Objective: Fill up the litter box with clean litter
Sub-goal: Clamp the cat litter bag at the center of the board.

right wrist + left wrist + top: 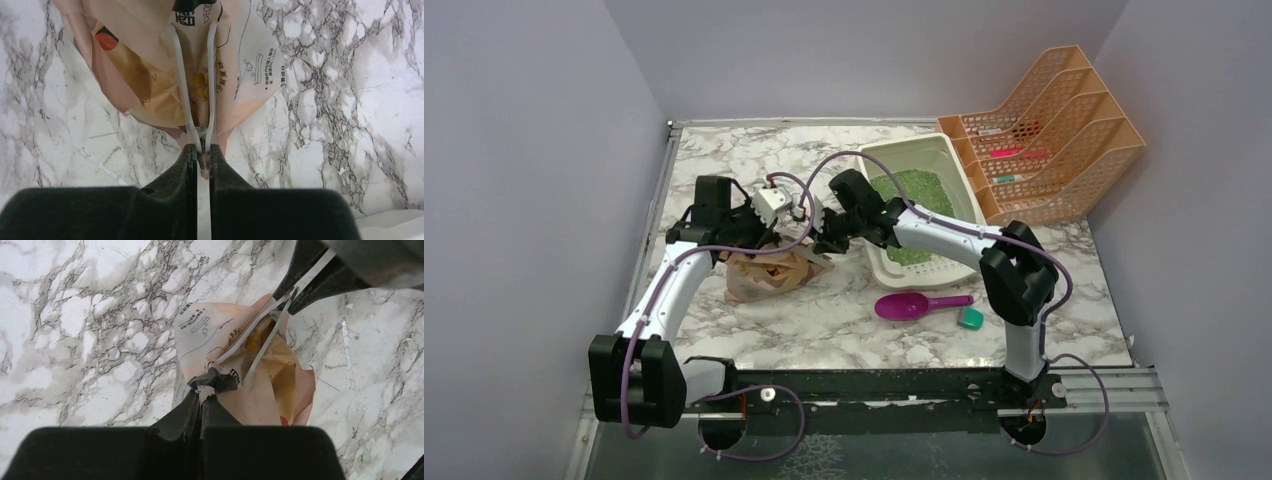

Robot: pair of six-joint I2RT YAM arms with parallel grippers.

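The cream-white litter box [876, 258] stands right of centre, with green clean litter [914, 195] spread over its floor. Left of it a tan paper bag [769, 272] lies crumpled on the marble. My left gripper [767, 240] is shut on a dark printed fold of the bag's edge [215, 379]. My right gripper [824, 240] pinches the bag's white handle straps [212, 75] at its fingertips [220, 155], the jaws a sliver apart. In the left wrist view the right gripper [295, 295] holds those straps at the top right.
A magenta scoop [906, 306] and a small teal block [970, 318] lie in front of the litter box. An orange mesh file rack [1044, 130] stands at the back right. Grey walls close in the left, back and right sides.
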